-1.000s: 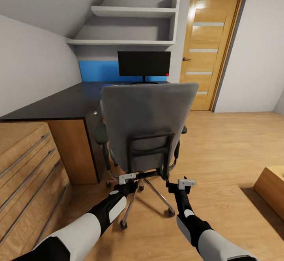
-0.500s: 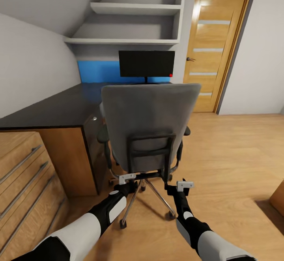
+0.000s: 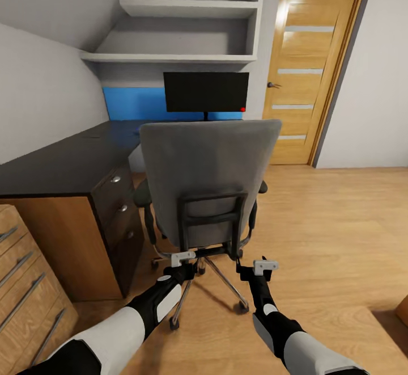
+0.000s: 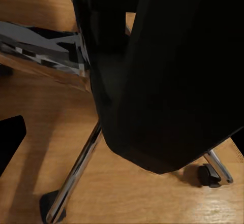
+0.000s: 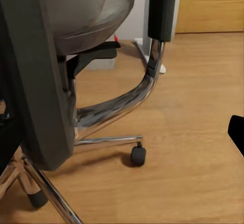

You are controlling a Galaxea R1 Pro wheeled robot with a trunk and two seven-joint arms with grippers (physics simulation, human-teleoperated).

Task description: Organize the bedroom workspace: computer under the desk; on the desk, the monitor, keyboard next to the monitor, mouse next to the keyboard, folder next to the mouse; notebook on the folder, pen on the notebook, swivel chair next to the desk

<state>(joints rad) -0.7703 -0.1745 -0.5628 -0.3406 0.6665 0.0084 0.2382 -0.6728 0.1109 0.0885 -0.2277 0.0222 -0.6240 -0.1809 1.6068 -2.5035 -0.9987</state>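
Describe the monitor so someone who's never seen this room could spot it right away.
Find the wooden door on the far wall; beside it, white shelves hang over a black desk with a blue back panel. The monitor stands on the desk under the shelves, behind the grey chair. It is the wide black screen with a tiny red light in one lower corner.

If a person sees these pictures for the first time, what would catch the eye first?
Probably the swivel chair: its grey back stands in the middle of the head view, turned toward the robot, with the left end effector and right end effector low in front of it. Beyond it, the black monitor stands on the glossy black desk against a bright blue panel.
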